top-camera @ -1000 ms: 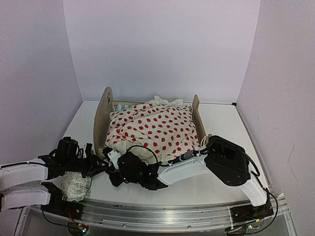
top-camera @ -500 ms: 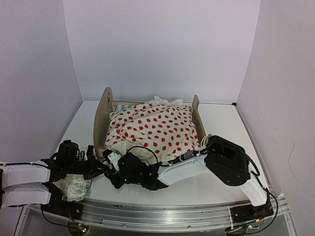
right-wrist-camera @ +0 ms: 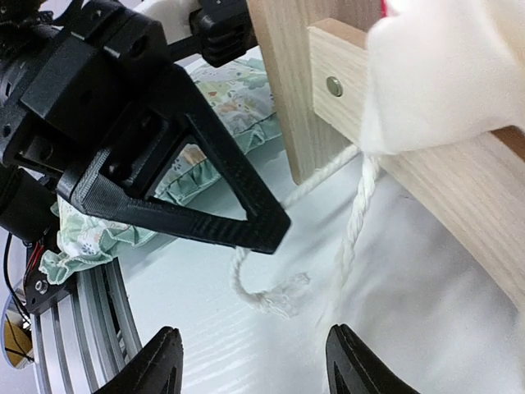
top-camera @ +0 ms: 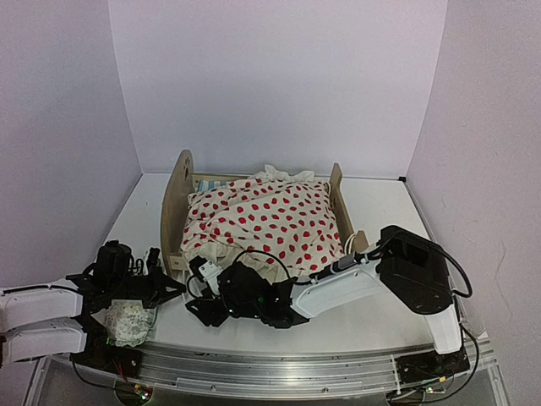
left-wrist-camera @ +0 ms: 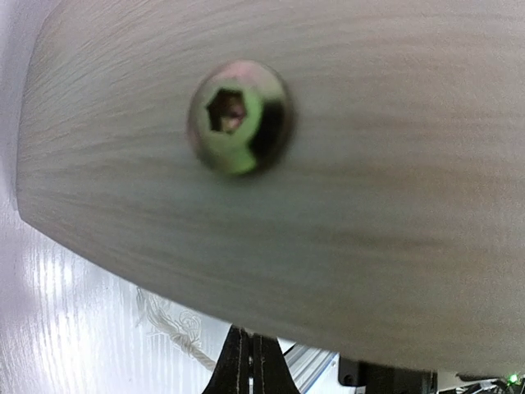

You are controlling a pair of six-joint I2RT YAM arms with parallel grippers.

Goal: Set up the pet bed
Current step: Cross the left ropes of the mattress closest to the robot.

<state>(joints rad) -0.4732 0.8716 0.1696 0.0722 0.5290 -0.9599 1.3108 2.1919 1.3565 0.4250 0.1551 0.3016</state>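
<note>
From above, the pet bed sits mid-table, its rounded headboard to the left and the lower footboard to the right. A cream blanket with red dots is heaped over nearly all of it, so only a sliver of striped mattress shows by the headboard. The left gripper lies low at the bed's near left corner. From here I can't make out how its fingers stand. The small green pillow is half hidden under that arm. The right gripper is just beside it, a dark tangle that is hard to read.

The left wrist camera is nearly filled by a blurred wooden panel with a hex-socket bolt. At the bottom edge the fingers are pressed together. A white cord runs toward them, but whether it is pinched I can't tell.

In the right wrist view its own two fingers stand apart at the bottom edge, cut off, with nothing between them. Ahead are the left arm's black finger, the bed's corner post, a side rail and the cord's frayed end on the table.
</note>
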